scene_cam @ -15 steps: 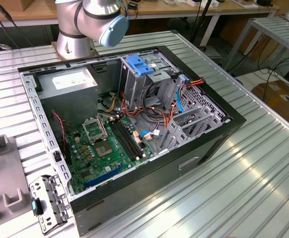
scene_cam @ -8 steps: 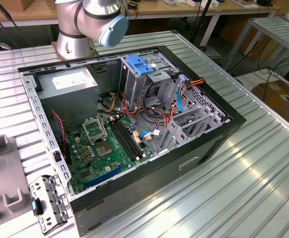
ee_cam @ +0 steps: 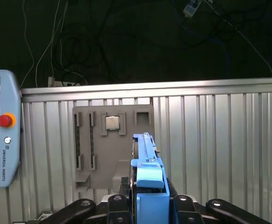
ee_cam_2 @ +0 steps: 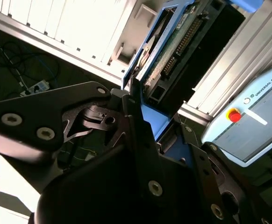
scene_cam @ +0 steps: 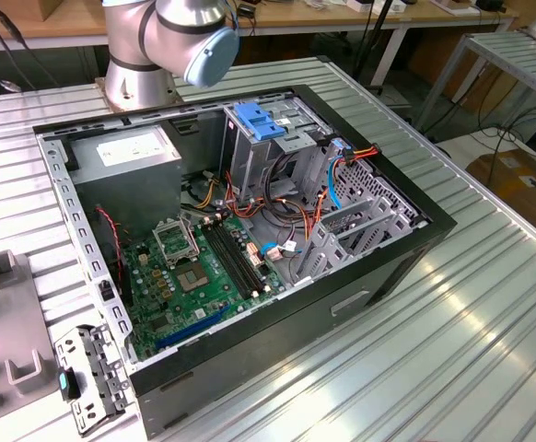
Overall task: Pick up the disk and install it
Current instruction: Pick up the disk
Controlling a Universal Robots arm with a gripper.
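We find the disk (ee_cam: 146,154) standing on edge, gripped in the end effector (ee_cam: 148,198). Beyond the end effector, a fixture plate (ee_cam: 112,158) lies flat on the tabletop (ee_cam: 211,140), a processor chip (ee_cam: 111,122) seated in it. A teach pendant (ee_cam: 0,140) lies beside the plate. In the exterior view, an open computer case (scene_cam: 250,354) sits on the tabletop before the arm's base (scene_cam: 139,64).

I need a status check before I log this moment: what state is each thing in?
hand: shut on the disk.
disk: held on edge between the fingers, not installed.
case: lying on its side, open, board exposed.
chip: sitting in a pocket of the tray.
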